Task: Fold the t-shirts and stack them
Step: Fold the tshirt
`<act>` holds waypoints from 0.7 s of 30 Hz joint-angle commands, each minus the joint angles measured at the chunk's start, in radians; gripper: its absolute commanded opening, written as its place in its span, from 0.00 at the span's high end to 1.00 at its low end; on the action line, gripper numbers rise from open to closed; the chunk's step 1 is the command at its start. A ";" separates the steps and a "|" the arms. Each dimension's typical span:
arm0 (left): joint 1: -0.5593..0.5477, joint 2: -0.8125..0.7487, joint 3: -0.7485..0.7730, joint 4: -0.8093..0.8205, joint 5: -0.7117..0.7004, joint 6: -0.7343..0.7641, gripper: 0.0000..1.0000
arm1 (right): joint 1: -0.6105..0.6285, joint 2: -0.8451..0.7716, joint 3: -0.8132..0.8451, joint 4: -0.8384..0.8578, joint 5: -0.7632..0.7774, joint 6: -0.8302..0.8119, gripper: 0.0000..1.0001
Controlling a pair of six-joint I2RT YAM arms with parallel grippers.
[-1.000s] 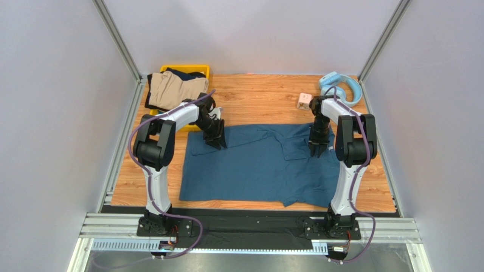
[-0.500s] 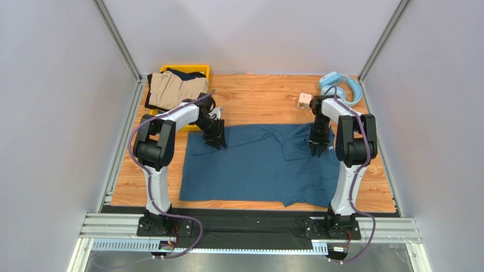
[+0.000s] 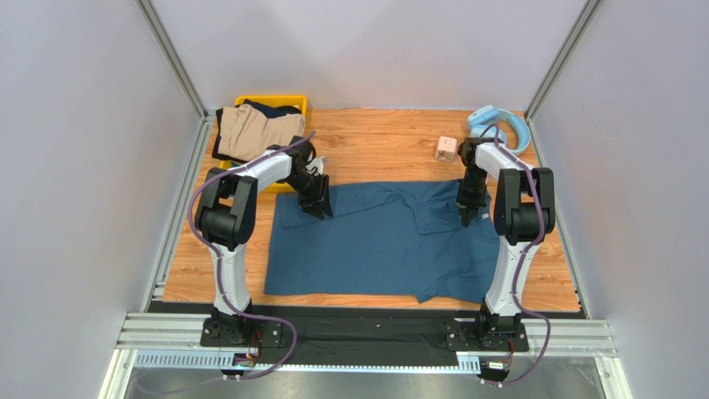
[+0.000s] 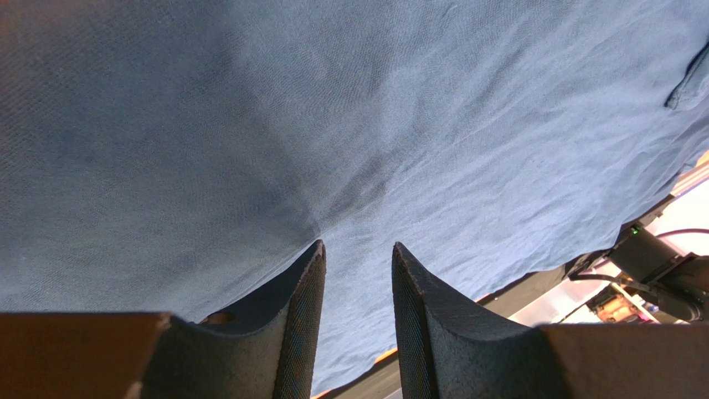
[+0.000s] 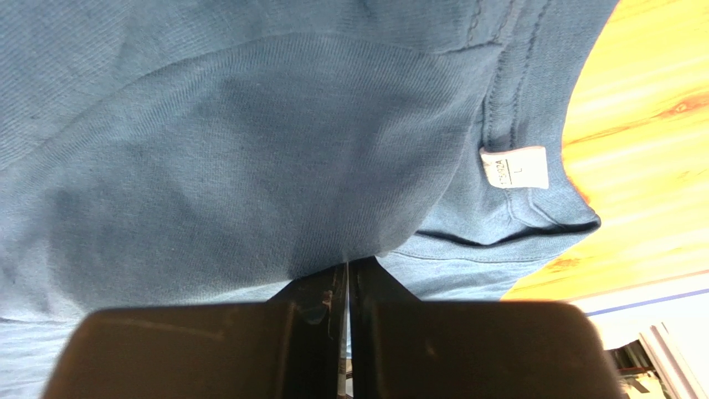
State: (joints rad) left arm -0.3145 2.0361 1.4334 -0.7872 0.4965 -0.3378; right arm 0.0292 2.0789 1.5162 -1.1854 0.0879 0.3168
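A large teal-blue t-shirt [image 3: 374, 241] lies spread flat on the wooden table. My left gripper [image 3: 319, 208] stands open low over its far left part; in the left wrist view [image 4: 358, 245] the dark fingers have only flat cloth [image 4: 333, 125] behind them. My right gripper [image 3: 465, 218] is shut at the shirt's far right part, near the collar. In the right wrist view [image 5: 347, 264] a bulging fold of the shirt [image 5: 250, 150] is pinched at the tips, with the white neck label [image 5: 514, 166] beside it. Bunched tan and navy t-shirts [image 3: 250, 131] lie at the back left.
A yellow bin [image 3: 295, 101] sits under the bunched garments at the back left corner. Light-blue headphones [image 3: 499, 125] and a small pale cube [image 3: 447, 148] lie at the back right. Grey walls with metal posts enclose the table.
My right gripper has shut on the shirt's cloth near the collar and shifted slightly away from the arms' bases. The left gripper has stayed open in place.
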 commanded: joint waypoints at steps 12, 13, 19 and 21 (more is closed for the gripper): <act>-0.017 -0.016 0.030 0.011 0.024 0.002 0.58 | -0.003 -0.115 0.062 -0.043 0.013 0.005 1.00; -0.017 -0.016 0.027 0.016 0.027 -0.001 0.58 | -0.005 -0.124 0.070 -0.058 0.007 0.005 1.00; -0.029 -0.007 0.035 0.028 0.033 -0.012 0.58 | -0.005 -0.175 0.073 -0.105 -0.025 0.005 1.00; -0.032 -0.005 0.039 0.029 0.033 -0.013 0.58 | -0.003 -0.184 0.065 -0.114 -0.031 0.005 1.00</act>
State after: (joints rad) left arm -0.3359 2.0361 1.4334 -0.7750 0.5076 -0.3389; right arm 0.0292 1.9469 1.5597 -1.2526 0.0769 0.3168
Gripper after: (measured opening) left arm 0.421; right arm 0.006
